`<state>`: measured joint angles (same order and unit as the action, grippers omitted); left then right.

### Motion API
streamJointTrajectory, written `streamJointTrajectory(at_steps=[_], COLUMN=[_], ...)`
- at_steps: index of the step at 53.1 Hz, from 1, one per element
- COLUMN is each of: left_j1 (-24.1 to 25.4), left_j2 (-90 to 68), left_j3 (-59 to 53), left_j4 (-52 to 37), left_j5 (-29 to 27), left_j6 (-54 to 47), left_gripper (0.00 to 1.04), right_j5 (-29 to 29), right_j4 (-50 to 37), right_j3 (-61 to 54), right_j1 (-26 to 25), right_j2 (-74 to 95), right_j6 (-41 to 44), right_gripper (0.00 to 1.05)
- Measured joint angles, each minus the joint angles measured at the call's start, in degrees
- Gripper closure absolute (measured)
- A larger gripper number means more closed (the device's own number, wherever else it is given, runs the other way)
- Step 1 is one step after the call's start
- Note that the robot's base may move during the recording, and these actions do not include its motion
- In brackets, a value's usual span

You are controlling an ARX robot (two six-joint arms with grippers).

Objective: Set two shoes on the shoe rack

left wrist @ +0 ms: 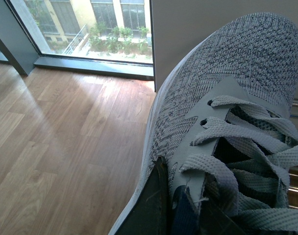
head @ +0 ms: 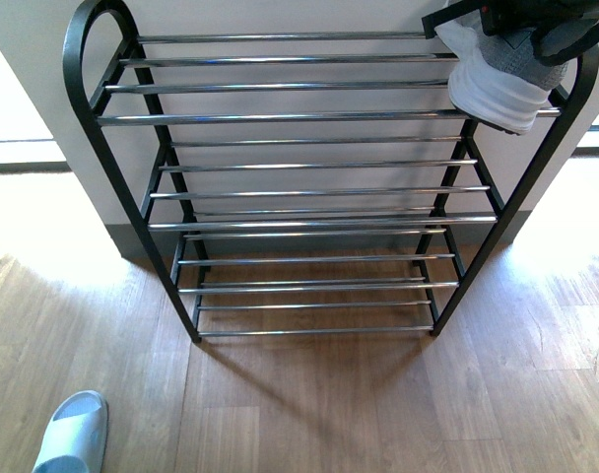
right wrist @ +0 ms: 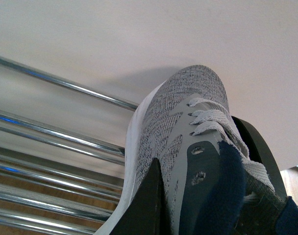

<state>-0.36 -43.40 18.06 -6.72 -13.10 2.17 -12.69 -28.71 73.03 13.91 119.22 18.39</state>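
The shoe rack [head: 309, 197] stands against the wall, a black frame with chrome rods [right wrist: 56, 132]. My right gripper [head: 536, 30] is shut on one grey sneaker [head: 497, 84] at the right end of the top tier, white sole toward the rods. In the right wrist view my right gripper [right wrist: 198, 210] pinches that sneaker's [right wrist: 183, 103] side, one dark finger [right wrist: 144, 205] outside. The left arm is outside the front view. My left gripper [left wrist: 171, 215] is shut on the other grey sneaker [left wrist: 237, 73], held above the wooden floor [left wrist: 65, 137] beside the rack.
A pale slipper [head: 73, 434] lies on the floor at the front left. A white wall [head: 280, 15] stands behind the rack. A floor-length window [left wrist: 90, 24] is off to the rack's side. The rack's lower tiers [head: 309, 286] hold nothing.
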Motion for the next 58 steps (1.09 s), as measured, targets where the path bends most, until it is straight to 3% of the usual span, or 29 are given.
streamJointTrajectory(at_steps=[10,27,43,54,58], left_j1=[-0.02,-0.02,0.00,0.00,-0.02], left_j2=[0.00,0.00,0.00,0.00,0.02], left_j3=[0.00,0.00,0.00,0.00,0.00], left_j4=[0.00,0.00,0.00,0.00,0.00], left_j5=[0.00,0.02,0.00,0.00,0.00], left_j6=[0.00,0.00,0.00,0.00,0.00], left_gripper=[1.03,1.03,1.03,1.03,1.03], right_j5=[0.61,2.86,5.62,3.76,9.81], right_j4=[3.50,10.01,14.62,12.74,2.40], right_j3=[0.77,-0.72,-3.26,-9.20,-14.14], right_j1=[0.28,-1.25,-4.74,-11.15,-13.38], right_j2=[0.02,-9.51,-20.65,-29.92,-32.89], right_j6=[2.29,-7.78,-15.06,-15.58,-16.90], right_gripper=[1.02,0.46,0.08,0.09,0.21])
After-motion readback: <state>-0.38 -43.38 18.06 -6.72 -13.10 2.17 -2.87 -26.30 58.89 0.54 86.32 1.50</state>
